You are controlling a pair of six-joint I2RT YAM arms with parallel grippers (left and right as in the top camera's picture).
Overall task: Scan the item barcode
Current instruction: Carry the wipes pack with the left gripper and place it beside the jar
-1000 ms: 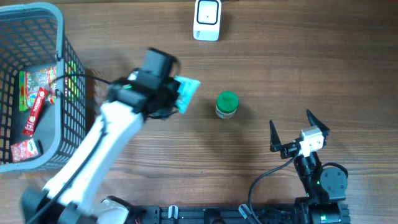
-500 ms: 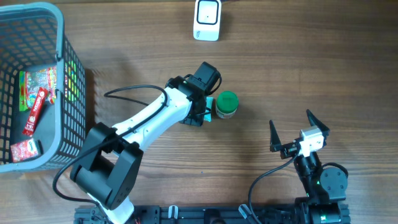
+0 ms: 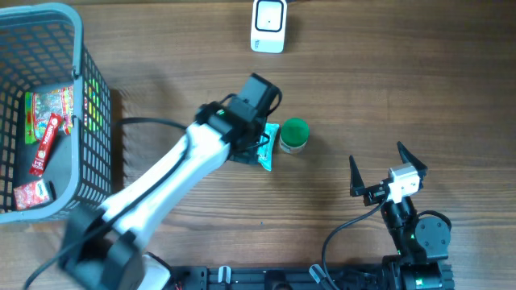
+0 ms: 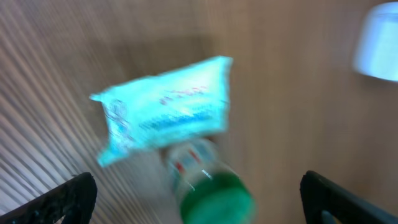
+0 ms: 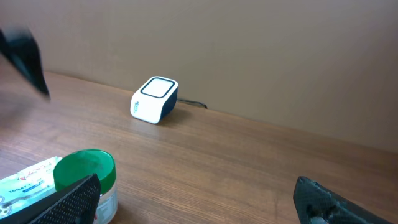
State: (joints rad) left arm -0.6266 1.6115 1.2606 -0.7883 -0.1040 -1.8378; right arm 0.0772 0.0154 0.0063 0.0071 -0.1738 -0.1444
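Now the left gripper [image 4: 196,183], jaws spread wide, hovers above the blue packet [image 4: 165,109] lying just beside the green-lidded jar [image 4: 214,190]; a clumsy grasp there could topple the jar.

Left arm [image 3: 157,173]: white rounded links, black joints & black wrist block; thin black cable [image 3: 153,121] alongside; left fingers [image 4: 65,199] black, only tips seen, blurry. Right arm [image 3: 415,229]: black base w/ small green light; white block at wrist; right fingers [image 3: 353,173] black, pointed; 2nd cable [image 3: 332,238] black, curved, by base.
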